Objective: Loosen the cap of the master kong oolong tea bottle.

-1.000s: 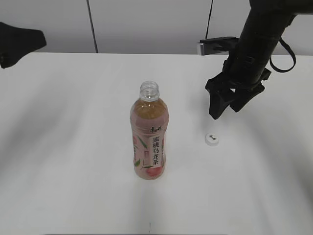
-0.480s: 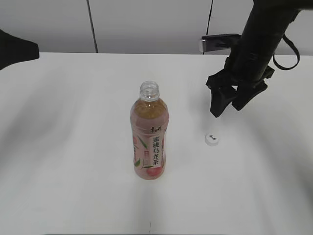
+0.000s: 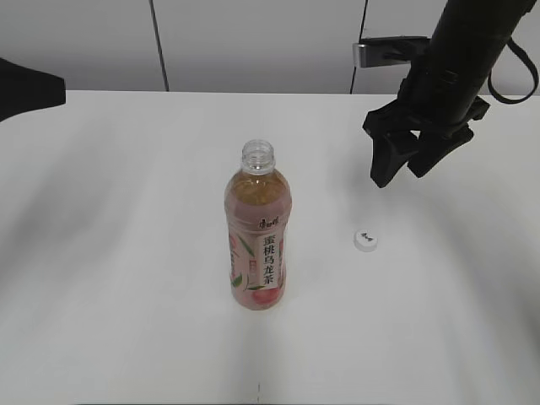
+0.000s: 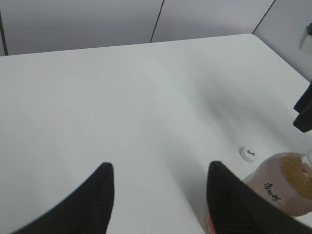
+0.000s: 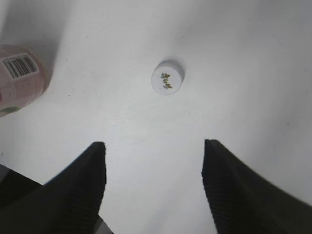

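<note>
The bottle (image 3: pixel 258 232) is seen upright near the middle of the white table (image 3: pixel 126 253), its clear neck open and threaded, with amber tea inside and a pink peach label carrying a white strip of black characters. The cap (image 3: pixel 364 240), small, round and white with a tiny dark mark on top, lies flat on the table to the bottle's right, well apart from it. Nothing is set between cap and bottle. The right gripper (image 3: pixel 405 164) is held above and behind the cap, its black fingers spread and holding nothing. A barcode on the bottle's side (image 5: pixel 19 78) is shown only in the right wrist view, where the cap (image 5: pixel 167 78) is framed between ribbed fingertips (image 5: pixel 234 190). In the left wrist view the left gripper (image 4: pixel 158 195) is shown with fingers spread wide over bare table, the bottle (image 4: pixel 273 190) at its right and the cap (image 4: pixel 248 153) beyond. Grey wall panels (image 3: pixel 253 42) are seen behind the table.
</note>
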Action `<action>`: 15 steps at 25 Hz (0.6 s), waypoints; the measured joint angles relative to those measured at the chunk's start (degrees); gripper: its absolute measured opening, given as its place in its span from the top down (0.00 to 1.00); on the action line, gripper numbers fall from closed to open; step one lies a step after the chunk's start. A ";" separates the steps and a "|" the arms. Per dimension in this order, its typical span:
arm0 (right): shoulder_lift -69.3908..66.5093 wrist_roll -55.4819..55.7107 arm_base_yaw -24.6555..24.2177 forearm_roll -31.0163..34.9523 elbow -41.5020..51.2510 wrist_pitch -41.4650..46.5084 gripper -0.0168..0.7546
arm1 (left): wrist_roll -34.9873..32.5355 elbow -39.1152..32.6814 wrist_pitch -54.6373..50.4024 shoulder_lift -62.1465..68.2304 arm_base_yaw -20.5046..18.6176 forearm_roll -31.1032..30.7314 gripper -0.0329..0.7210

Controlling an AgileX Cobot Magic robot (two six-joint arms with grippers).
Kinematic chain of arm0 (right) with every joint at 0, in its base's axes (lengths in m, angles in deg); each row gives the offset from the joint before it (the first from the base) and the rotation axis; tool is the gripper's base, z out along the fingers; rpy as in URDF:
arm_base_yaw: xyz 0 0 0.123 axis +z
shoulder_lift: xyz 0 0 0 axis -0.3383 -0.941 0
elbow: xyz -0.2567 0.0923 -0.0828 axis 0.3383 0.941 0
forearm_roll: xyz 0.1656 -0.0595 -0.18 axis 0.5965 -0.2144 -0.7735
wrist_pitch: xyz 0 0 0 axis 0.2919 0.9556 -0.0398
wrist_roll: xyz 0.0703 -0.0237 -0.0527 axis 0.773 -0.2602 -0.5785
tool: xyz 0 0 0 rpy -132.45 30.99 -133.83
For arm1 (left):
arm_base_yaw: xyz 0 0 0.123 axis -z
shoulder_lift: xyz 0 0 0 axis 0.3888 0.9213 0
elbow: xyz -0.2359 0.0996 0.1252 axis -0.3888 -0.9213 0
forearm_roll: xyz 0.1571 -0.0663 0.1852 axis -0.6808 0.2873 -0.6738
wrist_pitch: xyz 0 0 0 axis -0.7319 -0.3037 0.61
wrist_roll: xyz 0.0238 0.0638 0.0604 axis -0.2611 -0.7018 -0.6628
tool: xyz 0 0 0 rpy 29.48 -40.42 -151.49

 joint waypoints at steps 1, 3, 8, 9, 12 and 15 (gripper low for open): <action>0.00 0.04 0.00 0.00 0.00 0.00 0.37 | -0.47 0.00 0.00 0.00 0.00 0.00 0.45; 0.00 0.04 0.00 0.00 0.00 0.00 0.37 | -3.45 0.00 0.05 0.00 0.00 0.00 0.45; 0.00 0.12 0.00 0.00 0.00 -0.20 0.37 | -19.88 0.00 -0.16 0.00 0.00 0.00 0.45; 0.00 0.12 0.00 0.00 0.00 -0.37 0.37 | -23.58 0.00 -0.73 0.00 0.00 0.00 0.46; 0.00 0.12 0.00 0.00 0.00 -1.52 0.37 | -33.06 0.00 -3.65 0.00 0.00 0.00 0.47; 0.00 0.12 0.00 0.00 0.00 -2.43 0.37 | -42.13 0.00 -6.02 0.00 0.00 0.00 0.48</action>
